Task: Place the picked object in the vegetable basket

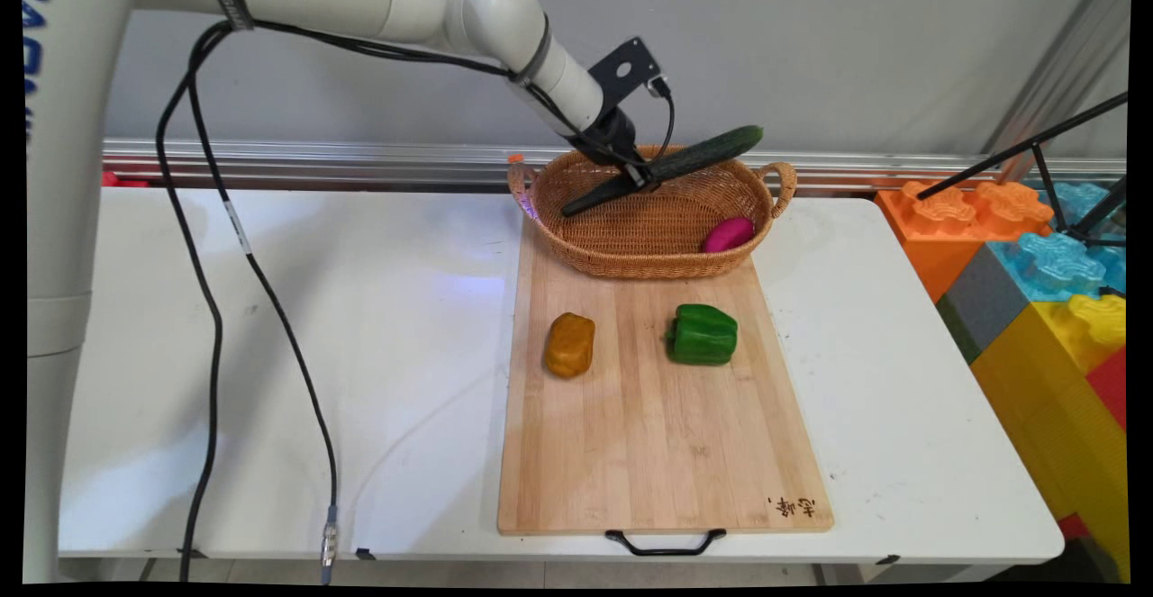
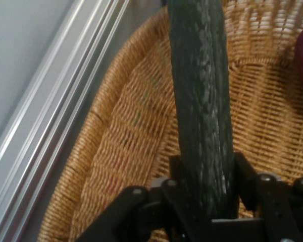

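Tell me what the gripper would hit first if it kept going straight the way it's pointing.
Probably the wicker basket: the gripper, clamped on the cucumber, points down into its woven inside. Depth is unclear.

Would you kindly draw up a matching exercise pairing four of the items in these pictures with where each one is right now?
Things:
1. cucumber
2. magenta vegetable
3. green pepper
4. orange-brown pepper

Places:
A. on the cutting board, left of its neighbour
B. lying inside the basket, by its right wall
C. clamped in the hand, tilted above the basket
D. on the cutting board, right of its neighbour

Pairs: 1-C, 2-B, 3-D, 4-A
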Available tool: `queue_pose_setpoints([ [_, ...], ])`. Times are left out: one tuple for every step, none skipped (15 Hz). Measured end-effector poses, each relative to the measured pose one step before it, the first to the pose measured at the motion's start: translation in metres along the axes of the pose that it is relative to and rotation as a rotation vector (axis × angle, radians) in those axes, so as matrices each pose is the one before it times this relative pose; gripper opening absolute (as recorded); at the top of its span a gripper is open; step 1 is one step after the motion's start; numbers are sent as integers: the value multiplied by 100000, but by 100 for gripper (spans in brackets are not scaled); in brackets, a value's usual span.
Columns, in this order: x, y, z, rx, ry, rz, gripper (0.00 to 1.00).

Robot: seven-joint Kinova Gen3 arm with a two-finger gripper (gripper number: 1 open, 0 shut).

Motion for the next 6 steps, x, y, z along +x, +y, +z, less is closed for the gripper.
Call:
queue_pose_setpoints([
  [-166, -29, 218, 250, -595, -170, 0],
  [0, -14, 75, 346, -367, -109, 100],
  [163, 17, -137, 411, -146, -417, 100],
  [264, 56, -288, 295, 84, -517, 100],
  [436, 118, -504, 136, 446, -700, 100],
  [514, 138, -694, 223, 750, -395, 100],
])
